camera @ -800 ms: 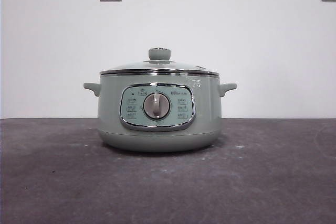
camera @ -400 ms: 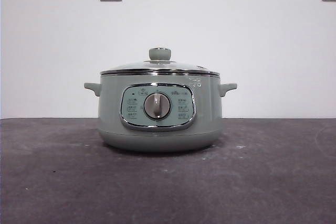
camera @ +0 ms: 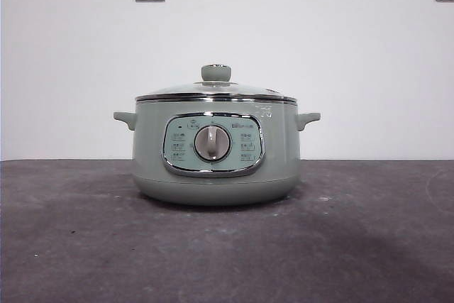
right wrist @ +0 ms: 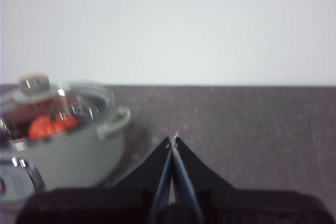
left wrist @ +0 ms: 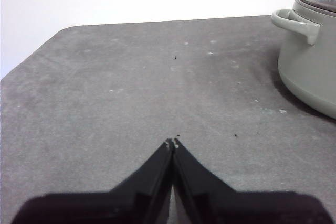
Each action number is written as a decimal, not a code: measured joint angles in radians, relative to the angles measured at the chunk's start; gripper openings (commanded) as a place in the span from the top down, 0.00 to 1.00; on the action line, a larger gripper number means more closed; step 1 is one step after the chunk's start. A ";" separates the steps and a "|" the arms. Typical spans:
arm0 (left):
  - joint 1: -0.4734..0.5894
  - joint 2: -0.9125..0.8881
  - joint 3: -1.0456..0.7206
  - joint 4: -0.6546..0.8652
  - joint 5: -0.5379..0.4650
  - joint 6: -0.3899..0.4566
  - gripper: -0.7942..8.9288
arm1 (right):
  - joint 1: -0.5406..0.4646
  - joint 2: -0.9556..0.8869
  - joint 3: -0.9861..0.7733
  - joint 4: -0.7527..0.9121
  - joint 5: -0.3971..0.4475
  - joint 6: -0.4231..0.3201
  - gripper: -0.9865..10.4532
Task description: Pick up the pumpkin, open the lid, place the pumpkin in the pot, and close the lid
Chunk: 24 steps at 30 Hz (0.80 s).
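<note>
The pale sage-green round electric pot is seen standing at the centre of the dark grey table, with the domed glass lid with its chrome rim and pale-green knob seated on it. Through the glass, in the right wrist view, the small orange-red pumpkin is seen inside the pot. The left gripper is held above bare table with the pot at its 2 o'clock, the right gripper with the pot at its 9 o'clock, and the jaws of each are pressed together on nothing.
</note>
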 measured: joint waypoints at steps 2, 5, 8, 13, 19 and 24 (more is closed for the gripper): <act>0.000 0.000 0.000 0.000 0.000 0.000 0.92 | 0.000 -0.040 -0.079 0.039 0.001 0.000 0.91; 0.000 0.000 0.000 0.000 0.000 0.000 0.92 | 0.000 -0.088 -0.173 0.067 0.000 0.000 0.91; 0.000 0.000 0.000 0.000 0.000 0.000 0.92 | 0.000 -0.110 -0.232 0.067 0.000 -0.001 0.91; 0.000 0.000 0.000 0.000 0.000 0.000 0.92 | 0.000 -0.138 -0.266 0.015 -0.001 -0.009 0.91; 0.000 0.000 0.000 0.000 0.000 0.000 0.92 | 0.000 -0.140 -0.266 -0.001 0.000 -0.023 0.91; 0.000 0.000 0.000 0.000 0.000 0.000 0.92 | 0.000 -0.140 -0.266 -0.001 0.000 -0.023 0.91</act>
